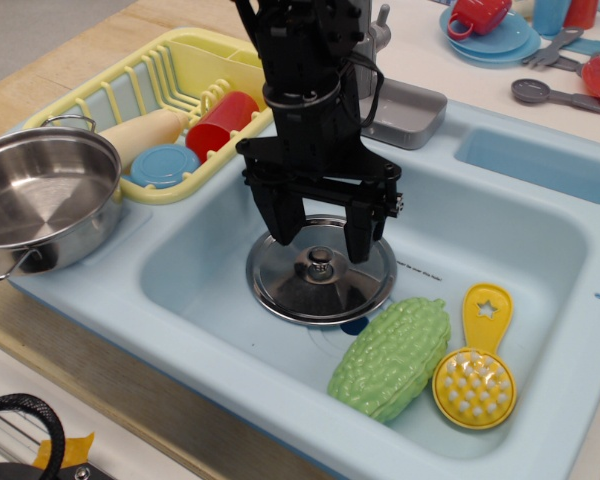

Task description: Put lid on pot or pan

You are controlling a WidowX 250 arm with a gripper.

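Observation:
The steel lid [315, 290] lies flat on the bottom of the light-blue sink [180, 260], its small knob [320, 266] up. My black gripper [322, 243] is open and points straight down, just above the lid, with one finger on each side of the knob. The fingertips are close to the lid's surface; I cannot tell if they touch it. The shiny steel pot [40, 200] with wire loop handles stands empty on the sink's left ledge, well left of the gripper.
A green bumpy vegetable [392, 356] and a yellow brush [476, 372] lie in the sink to the right of the lid. A yellow dish rack [145, 80] behind the pot holds a red cup [220, 122] and a small blue plate [164, 165]. Blue dishes [490, 35] sit at the back right.

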